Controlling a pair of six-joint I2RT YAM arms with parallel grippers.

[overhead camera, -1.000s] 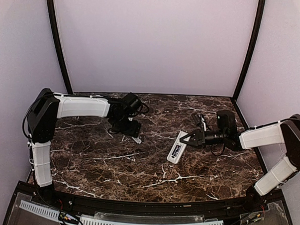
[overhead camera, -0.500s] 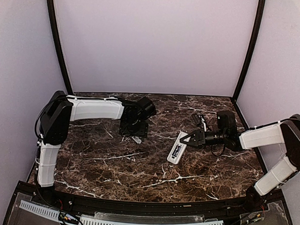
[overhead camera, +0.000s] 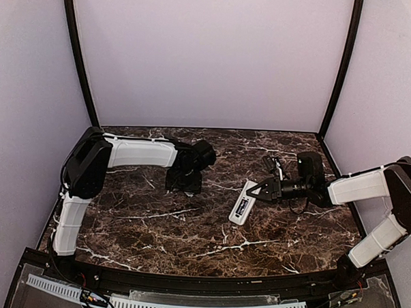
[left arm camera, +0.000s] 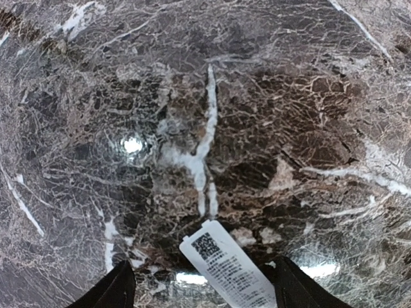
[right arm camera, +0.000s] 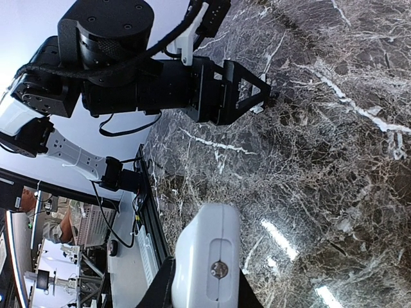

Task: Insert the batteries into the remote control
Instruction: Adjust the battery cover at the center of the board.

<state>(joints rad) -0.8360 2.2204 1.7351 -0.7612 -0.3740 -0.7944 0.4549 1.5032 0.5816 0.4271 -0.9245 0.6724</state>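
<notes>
1. Remote control: white oblong held up above the dark marble table by the right gripper, right of centre, long axis running near-left to far-right. There is a dark bluish patch on its upper face, too small to tell whether it is bay, screen or cells.
2. Right gripper: pressed in on the far-right end of the remote control, pinching it. Its wrist view shows the white end and a screw between the fingers.
3. Left gripper: pointed down at the table, left of the remote control and well apart from it. Fingers spread wide, clamping nothing.
4. White labelled piece: flat, printed with a code square and small text. It lies between the spread fingers, skewed to their line. Possibly the bay cover, not certain.
5. Batteries: none identifiable in any view.
6. Step in hand, judged: taking up the labelled piece with the left gripper.
   - The piece is thin and flat, so turn the wrist to square the fingers to its narrow width.
   - Lower until the tips nearly touch the table, then close gently.
   - A skewed closing may spin or flick it away.
   - Hold the right grip firm so the remote control does not shift.
</notes>
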